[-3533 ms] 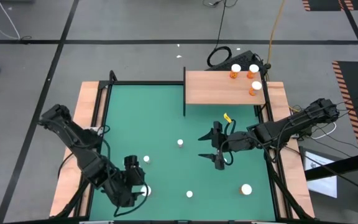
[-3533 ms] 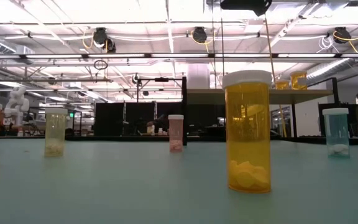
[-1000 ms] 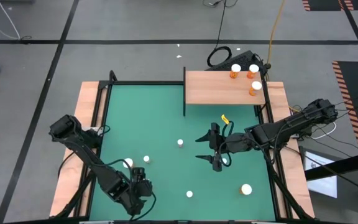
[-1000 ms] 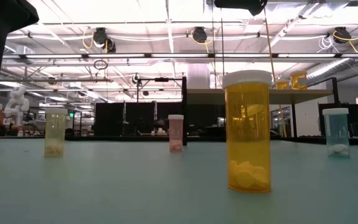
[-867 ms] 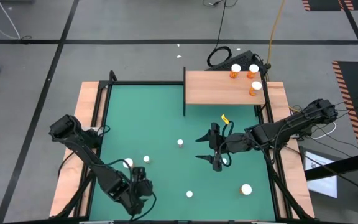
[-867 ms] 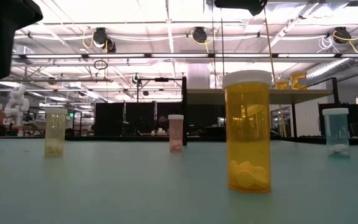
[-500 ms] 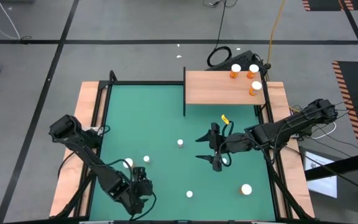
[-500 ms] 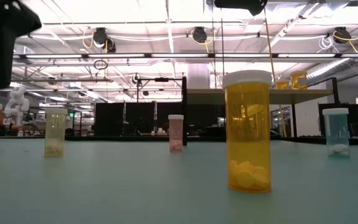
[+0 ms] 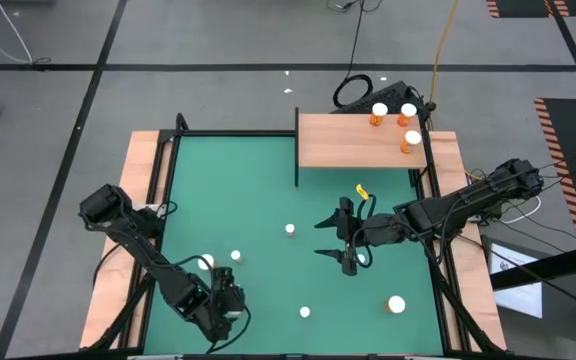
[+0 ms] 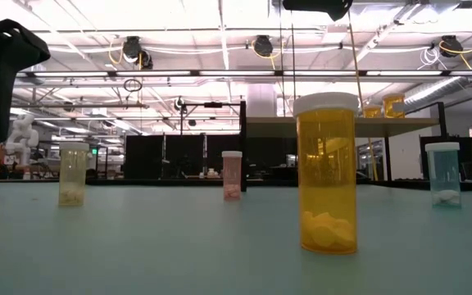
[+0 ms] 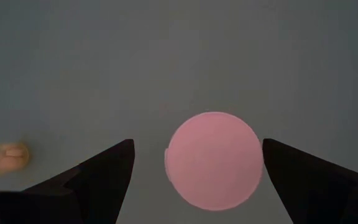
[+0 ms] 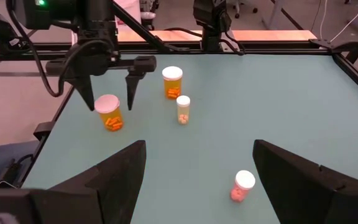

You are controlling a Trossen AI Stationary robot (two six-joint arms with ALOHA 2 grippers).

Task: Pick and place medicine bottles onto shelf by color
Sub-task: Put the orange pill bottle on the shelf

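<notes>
the green mat (image 9: 258,190) filled the table between wooden side strips (image 9: 123,240). the shelf (image 9: 358,140) sat at its far right corner, carrying three orange medicine bottles (image 9: 379,113) with white caps along its far right edge.

seven more bottles stood on the mat. the big orange bottle (image 10: 327,172) nearest the low camera held pale tablets at its bottom. a pale yellowish bottle (image 10: 73,173), a pinkish bottle (image 10: 232,175) and a bluish bottle (image 10: 443,174) each held a few pills. an orange bottle (image 12: 109,112) held orange capsules.

the left arm bent low along the near left edge, the left gripper (image 9: 230,300) pointing steeply down over that bottle, its round cap (image 11: 214,160) between the spread fingers (image 11: 101,174), nothing gripped.

the right arm reached in from the right side, the right gripper (image 9: 336,238) part open and empty above the mat's middle.
</notes>
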